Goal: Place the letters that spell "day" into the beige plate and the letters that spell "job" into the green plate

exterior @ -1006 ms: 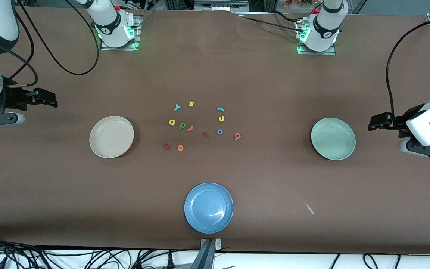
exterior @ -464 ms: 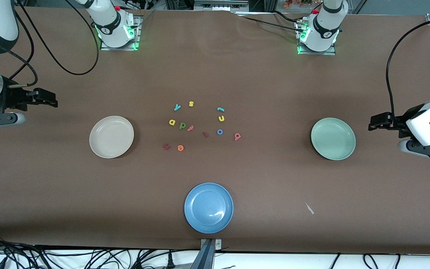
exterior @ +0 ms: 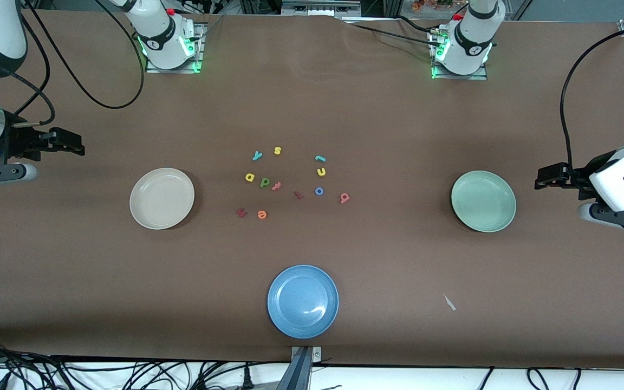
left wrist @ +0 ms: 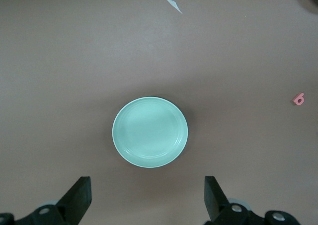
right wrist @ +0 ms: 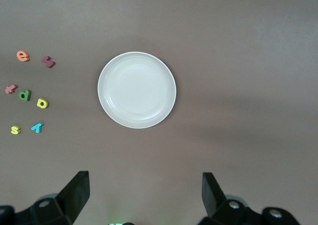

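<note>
Right claw: our right gripper (exterior: pixel 76 147) hangs released, fingers (right wrist: pixel 77 190) spread wide and holding nothing, above bare table at the right arm's end, just outside the round shallow cream-beige plate (exterior: pixel 162 198).

Left claw: our left gripper (exterior: pixel 540 177) is likewise released and empty, fingers (left wrist: pixel 79 195) wide apart, above bare table at the left arm's end, beside the round shallow pale mint-green plate (exterior: pixel 483 201).

Change: over the last second we see almost nothing shift; both arms wait in place and no letter has moved. We judge the sorting has not begun.

"Day" letters: the tiny green foam d (exterior: pixel 264 182), the yellow foam a (exterior: pixel 249 177) and the teal foam y (exterior: pixel 257 156) lie flat on the brown table (exterior: pixel 377 130), clustered near one another between the two plates, closer to the beige plate.

"Job" letters: the teal hook-shaped foam j (exterior: pixel 320 158), the blue foam ring o (exterior: pixel 319 190) and the pinkish-red foam b (exterior: pixel 344 198) lie toward the green plate's side of the cluster, yet well apart from it.

Plates: both target plates are empty.

Distractors: a yellow s (exterior: pixel 277 150), a yellow u (exterior: pixel 322 171), an orange e (exterior: pixel 261 215) and several reddish letters sit among them; a round blue plate (exterior: pixel 303 301) lies nearer the front camera.

Meaning: all six placements remain for us.
</note>
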